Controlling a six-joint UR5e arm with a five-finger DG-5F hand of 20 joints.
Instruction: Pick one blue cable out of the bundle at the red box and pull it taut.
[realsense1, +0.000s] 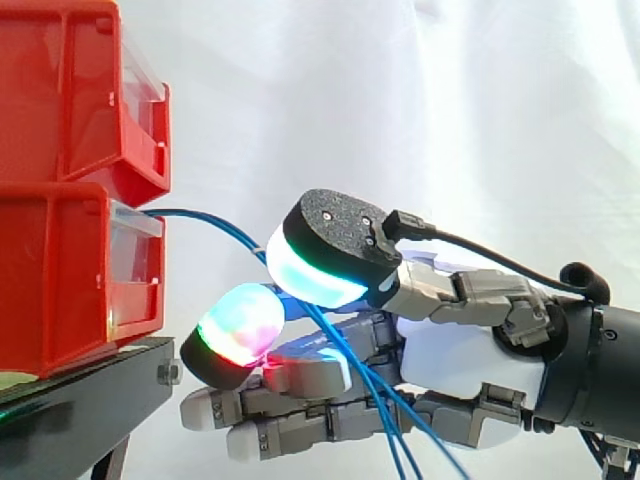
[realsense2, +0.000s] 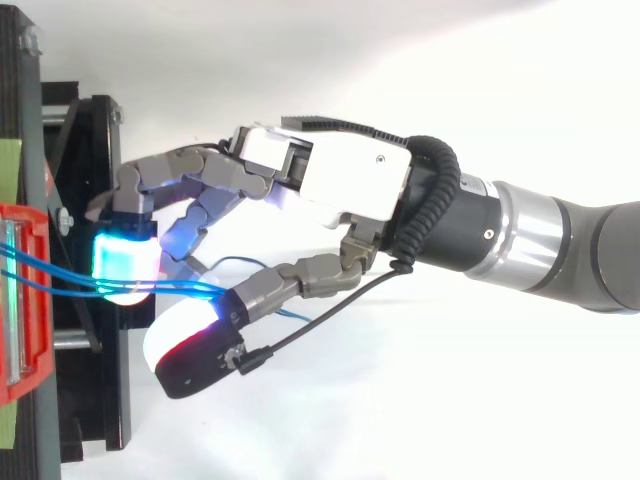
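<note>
Reaches in with the hand (realsense1: 460, 365) curled, blue cable (realsense1: 215, 223) running through the open gap between the thumb pad (realsense1: 315, 270) above and a fingertip (realsense1: 240, 325) below, probably to single out a strand before pulling. Cannot tell whether one strand or several will be pinched. Counts three blue strands trailing below the palm and more than one arcing slack to the lower red box (realsense1: 60, 280). Counts two such boxes, stacked at the black stand's (realsense1: 90, 385) edge nearest the hand.
</note>
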